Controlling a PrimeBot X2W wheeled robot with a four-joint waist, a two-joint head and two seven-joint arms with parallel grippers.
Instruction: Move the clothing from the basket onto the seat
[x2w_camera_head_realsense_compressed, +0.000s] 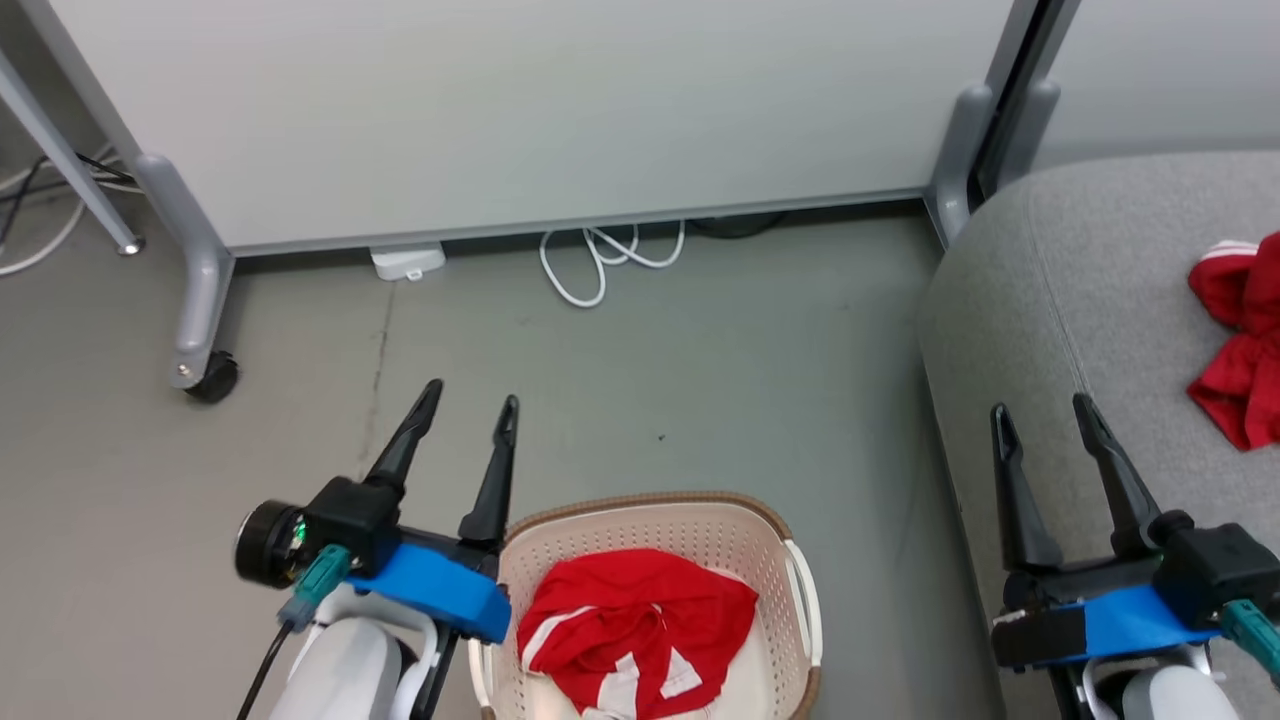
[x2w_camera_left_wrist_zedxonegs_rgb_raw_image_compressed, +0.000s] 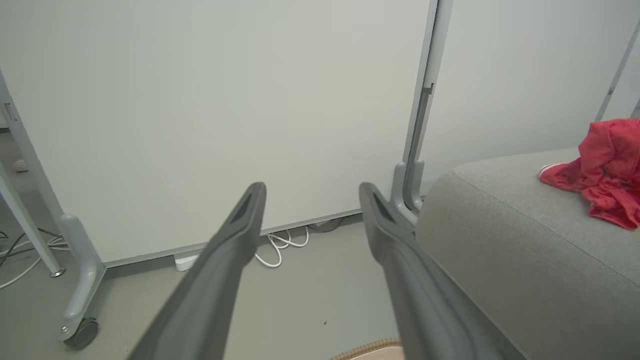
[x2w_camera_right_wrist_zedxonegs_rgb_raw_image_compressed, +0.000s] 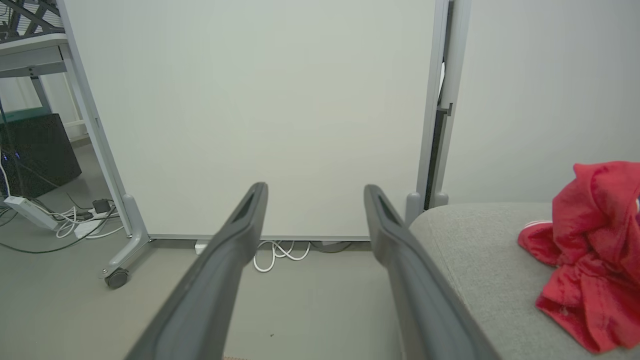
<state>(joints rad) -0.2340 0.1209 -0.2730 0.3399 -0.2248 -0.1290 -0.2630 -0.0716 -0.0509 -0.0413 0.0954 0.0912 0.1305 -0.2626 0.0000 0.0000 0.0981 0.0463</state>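
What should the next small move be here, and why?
Probably swing the left tool rightward and down onto the red garment in the basket. That tool stands open and empty just left of the basket's rim, nearer than the right tool, which is open by the seat, where the other red garment already lies.

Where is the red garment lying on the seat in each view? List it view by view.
Head view: red garment at the right edge, on the seat.
Left wrist view: right edge, mid-height.
Right wrist view: right edge, lower half.
Shared landmark: white cable coil under the wall panel.
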